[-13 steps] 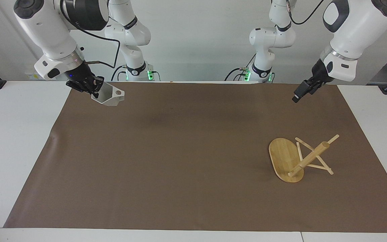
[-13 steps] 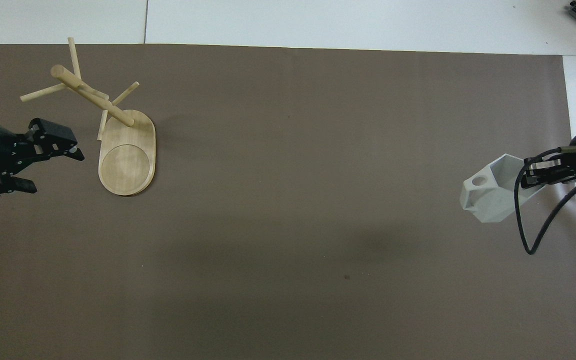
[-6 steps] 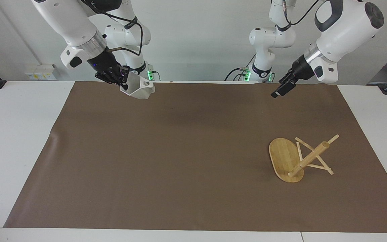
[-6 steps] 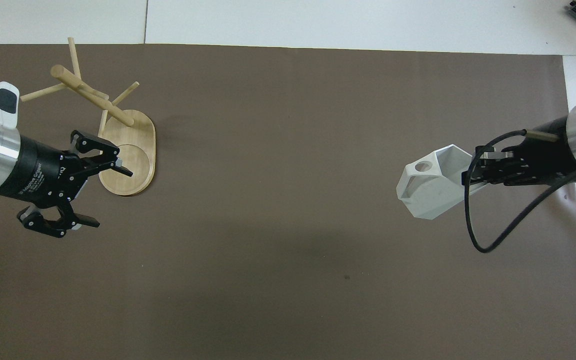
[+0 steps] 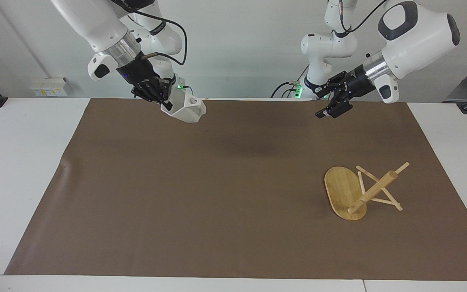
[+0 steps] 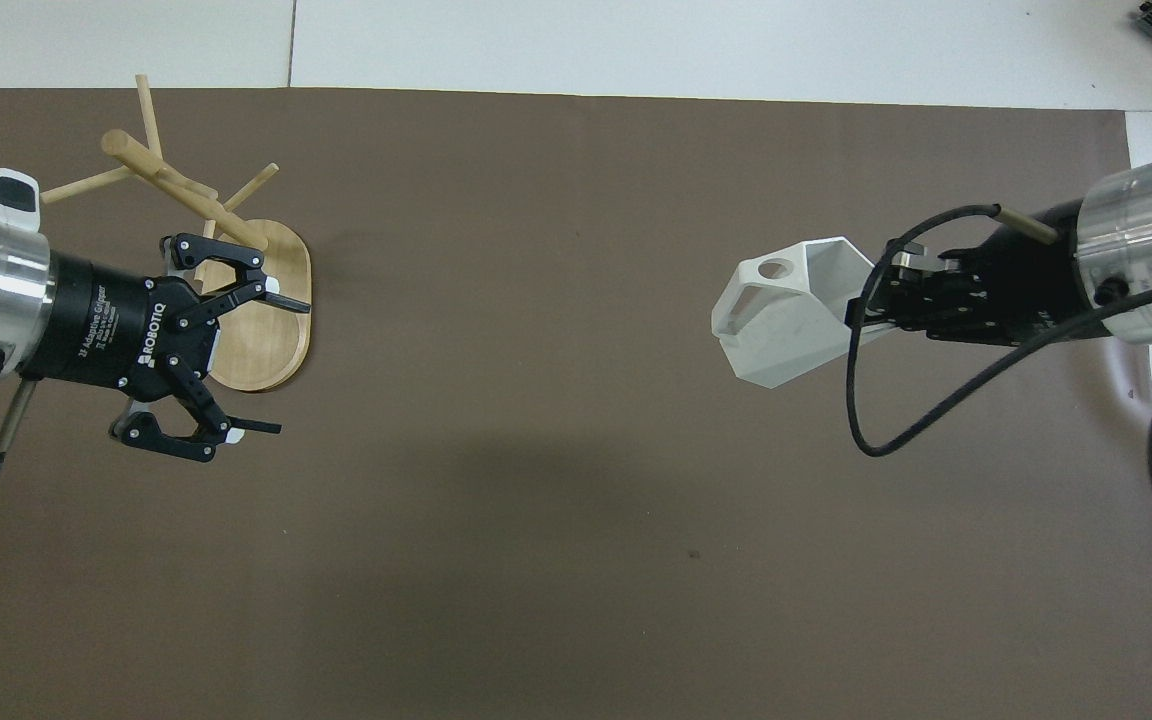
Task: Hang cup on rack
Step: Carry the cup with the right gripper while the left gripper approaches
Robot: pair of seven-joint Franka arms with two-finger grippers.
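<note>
The white faceted cup point(image 5: 185, 108) hangs tilted in the air, held at its rim by my right gripper point(image 5: 163, 100), which is shut on it. It is over the brown mat toward the right arm's end; in the overhead view the cup point(image 6: 781, 320) has its pierced handle pointing away from the right gripper point(image 6: 876, 315). The bamboo rack point(image 5: 373, 190) stands on the mat toward the left arm's end. My left gripper point(image 5: 326, 106) is open, empty and raised. In the overhead view the left gripper point(image 6: 291, 368) overlaps the oval base of the rack point(image 6: 181, 190).
A brown mat point(image 5: 217, 194) covers most of the white table point(image 5: 18, 162). A black cable point(image 6: 866, 400) loops down from the right wrist beside the cup. Nothing else lies on the mat.
My right gripper has carried the cup from the right arm's end of the mat toward the middle. My left gripper has moved inward and now shows over the rack's base, fingers spread.
</note>
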